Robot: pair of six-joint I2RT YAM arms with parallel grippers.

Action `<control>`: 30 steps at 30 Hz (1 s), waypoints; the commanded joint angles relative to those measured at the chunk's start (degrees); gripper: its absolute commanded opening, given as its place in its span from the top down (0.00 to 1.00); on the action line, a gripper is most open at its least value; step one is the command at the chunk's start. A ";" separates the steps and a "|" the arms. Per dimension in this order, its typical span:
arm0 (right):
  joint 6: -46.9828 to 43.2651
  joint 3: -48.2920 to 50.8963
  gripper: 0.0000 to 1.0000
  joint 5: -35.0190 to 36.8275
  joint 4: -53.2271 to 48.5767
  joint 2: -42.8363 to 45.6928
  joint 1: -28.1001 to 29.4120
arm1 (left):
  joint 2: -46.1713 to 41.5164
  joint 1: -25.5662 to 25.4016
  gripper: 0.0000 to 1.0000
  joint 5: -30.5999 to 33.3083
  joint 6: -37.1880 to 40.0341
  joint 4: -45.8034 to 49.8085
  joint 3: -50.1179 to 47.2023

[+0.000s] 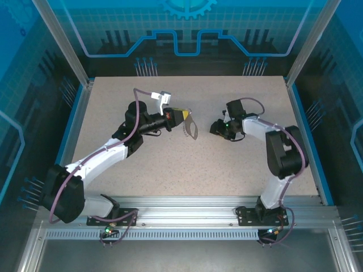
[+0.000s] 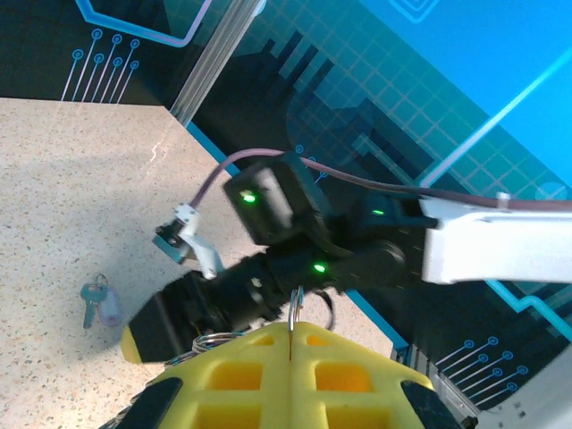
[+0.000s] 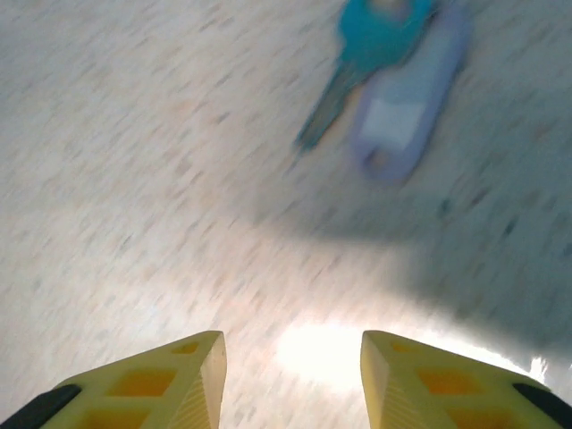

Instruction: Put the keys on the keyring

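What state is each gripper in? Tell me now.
Left gripper: closed, holding the keyring.
Right gripper: open, empty, over the table, the key lying ahead of it.

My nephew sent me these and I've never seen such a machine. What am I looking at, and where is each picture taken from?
Two robot arms are bolted to a speckled table. One picture looks down from above. The other two come from cameras on each wrist, so the yellow fingers at their bottom edges are the arm's own. The left gripper is shut on a thin metal keyring. The right gripper is open above the table, with a teal key and its lilac tag lying flat just ahead of it.
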State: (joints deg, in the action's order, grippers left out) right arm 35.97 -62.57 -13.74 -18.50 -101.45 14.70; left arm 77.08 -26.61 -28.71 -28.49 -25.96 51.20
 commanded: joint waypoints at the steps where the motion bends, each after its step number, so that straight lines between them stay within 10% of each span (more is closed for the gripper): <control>1: 0.28 0.17 0.53 2.35 1.77 5.75 -0.24 | -1.13 0.60 1.00 -0.68 0.12 -2.15 0.02; 16: -7.34 -29.18 0.49 8.81 -13.07 -19.41 -4.32 | 0.18 0.77 1.00 -1.25 0.20 -1.58 1.27; 30: -4.76 -33.16 0.51 16.20 -17.66 -23.29 -1.18 | 0.28 0.88 1.00 -1.79 -0.52 -3.04 0.92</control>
State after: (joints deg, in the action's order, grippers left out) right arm 30.26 -93.71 0.25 -33.43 -122.74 12.47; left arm 77.28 -26.35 -29.10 -28.53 -25.96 51.22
